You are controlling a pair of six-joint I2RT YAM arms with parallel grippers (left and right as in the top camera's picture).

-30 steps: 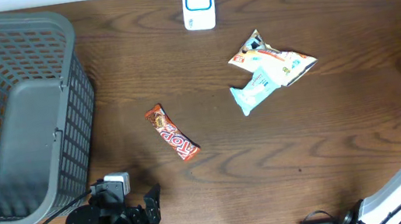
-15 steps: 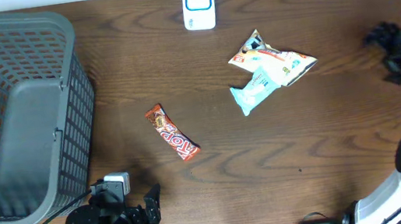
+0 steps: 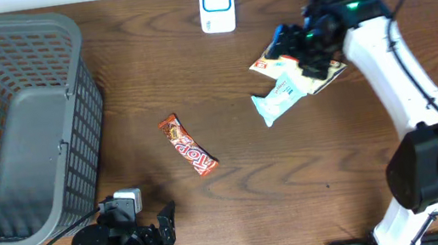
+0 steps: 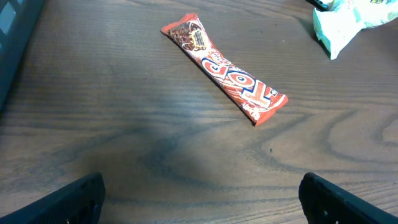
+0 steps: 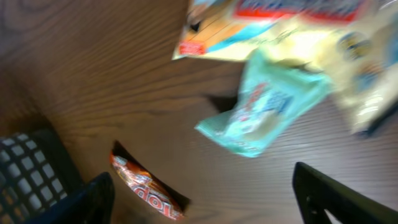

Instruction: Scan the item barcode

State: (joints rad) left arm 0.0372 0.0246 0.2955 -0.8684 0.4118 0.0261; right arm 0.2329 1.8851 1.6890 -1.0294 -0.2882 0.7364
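My right pincer (image 3: pixel 295 50) hangs open by the teal packet (image 5: pixel 264 109); it looks light, crinkly, slippery, so I'd pinch its flat middle. Left pincer (image 4: pixel 199 186) open, empty.

Probably a mock shop checkout: a wooden table (image 3: pixel 295 172) carries a grey basket (image 3: pixel 90 106), a white scanner (image 3: pixel 217 4) and wrapped snacks (image 3: pixel 189 145).

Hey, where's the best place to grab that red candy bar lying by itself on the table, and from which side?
Grip the red candy bar around its middle, across the narrow width, coming straight down from above. It lies flat on the table, long and slim, set diagonally with nothing touching it, so a hold turned to match its angle should catch both long edges.
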